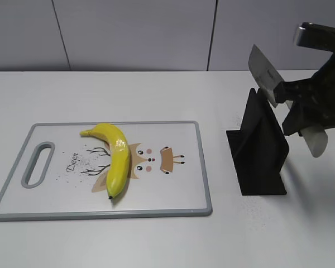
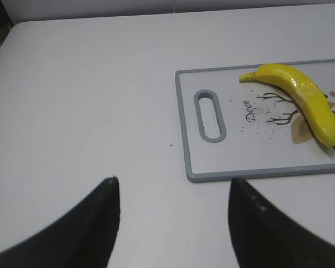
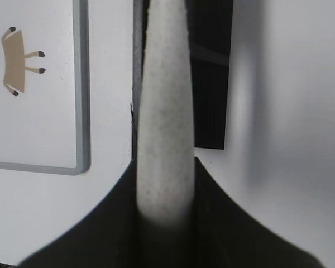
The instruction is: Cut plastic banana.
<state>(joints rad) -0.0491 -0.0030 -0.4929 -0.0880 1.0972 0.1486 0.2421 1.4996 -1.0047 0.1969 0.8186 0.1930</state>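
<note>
This looks like a robot test bench in a lab rather than a home kitchen; a bare white table stands against plain grey wall panels; the only kitchen items are a cartoon-deer cutting board, a toy banana, a knife and a black knife stand.

White surface carries a grey-rimmed white plastic cutting board with deer print, toward the front-left, handle slot at its left end. Black angled knife stand sits right of the board, apart from it.
</note>
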